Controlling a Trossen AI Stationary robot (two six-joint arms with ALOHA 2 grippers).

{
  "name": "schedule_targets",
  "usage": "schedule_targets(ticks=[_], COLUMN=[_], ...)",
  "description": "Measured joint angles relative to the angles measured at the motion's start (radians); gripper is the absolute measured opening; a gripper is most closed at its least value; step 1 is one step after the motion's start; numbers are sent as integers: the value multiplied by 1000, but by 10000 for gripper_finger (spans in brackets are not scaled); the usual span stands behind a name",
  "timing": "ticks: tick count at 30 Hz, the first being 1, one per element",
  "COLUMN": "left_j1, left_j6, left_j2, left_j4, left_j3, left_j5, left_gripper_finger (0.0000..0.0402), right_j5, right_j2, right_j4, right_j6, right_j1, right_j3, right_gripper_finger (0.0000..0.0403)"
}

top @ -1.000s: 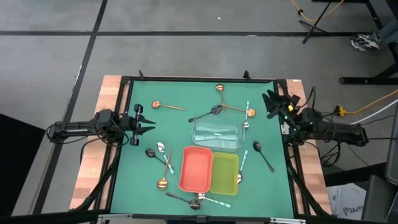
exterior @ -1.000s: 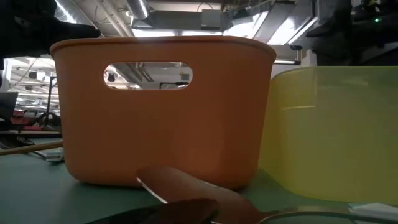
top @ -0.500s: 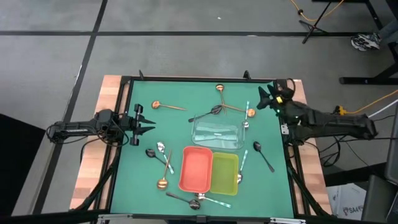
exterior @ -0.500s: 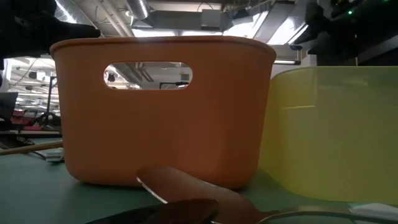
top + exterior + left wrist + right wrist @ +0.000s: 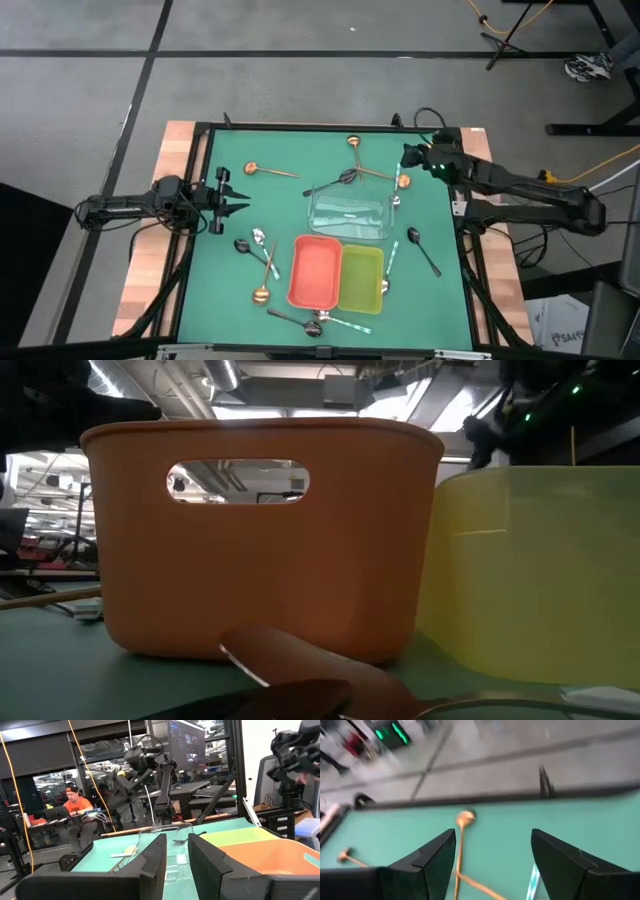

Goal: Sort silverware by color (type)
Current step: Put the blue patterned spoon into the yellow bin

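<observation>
High view: sorting barely begun, trays look empty.
Spoons [image 5: 265,262] lie scattered around the red tray [image 5: 315,271], yellow tray [image 5: 362,276] and clear tray [image 5: 348,212]. Right gripper [image 5: 413,157], spread wide, reaches toward copper spoons [image 5: 375,175] at 1 o'clock; left gripper [image 5: 232,196], parted and empty, waits at 9.

The mat [image 5: 250,210] is green, edged in black, on a pale wood table [image 5: 150,260]. Beside the red tray [image 5: 315,272] sits a yellow-green one [image 5: 361,278]; a third tray [image 5: 348,212] is clear. Copper-gold spoons [image 5: 270,171], black spoons [image 5: 423,248] and silver spoons [image 5: 259,237] lie scattered. Near the dark right gripper [image 5: 410,157], a green light glows.
</observation>
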State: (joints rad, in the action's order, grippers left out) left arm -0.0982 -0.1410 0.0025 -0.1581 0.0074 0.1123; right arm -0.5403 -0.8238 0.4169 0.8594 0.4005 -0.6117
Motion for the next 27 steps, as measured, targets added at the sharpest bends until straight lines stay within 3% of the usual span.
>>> schedule_targets(ticks=[4, 9, 15, 27], left_j1=[0, 0, 0, 0], left_j6=[0, 0, 0, 0], left_j2=[0, 0, 0, 0], left_j4=[0, 0, 0, 0], left_j3=[0, 0, 0, 0], left_j5=[0, -40, -77, -77], left_gripper_finger=[73, 73, 73, 73], right_j5=[169, 283, 340, 397], right_j2=[-90, -217, -355, -514], right_j4=[13, -3, -5, -125], right_j6=[12, 10, 8, 8], right_j1=[130, 254, 321, 319], right_j3=[0, 0, 0, 0], right_gripper_finger=[250, 250, 250, 250])
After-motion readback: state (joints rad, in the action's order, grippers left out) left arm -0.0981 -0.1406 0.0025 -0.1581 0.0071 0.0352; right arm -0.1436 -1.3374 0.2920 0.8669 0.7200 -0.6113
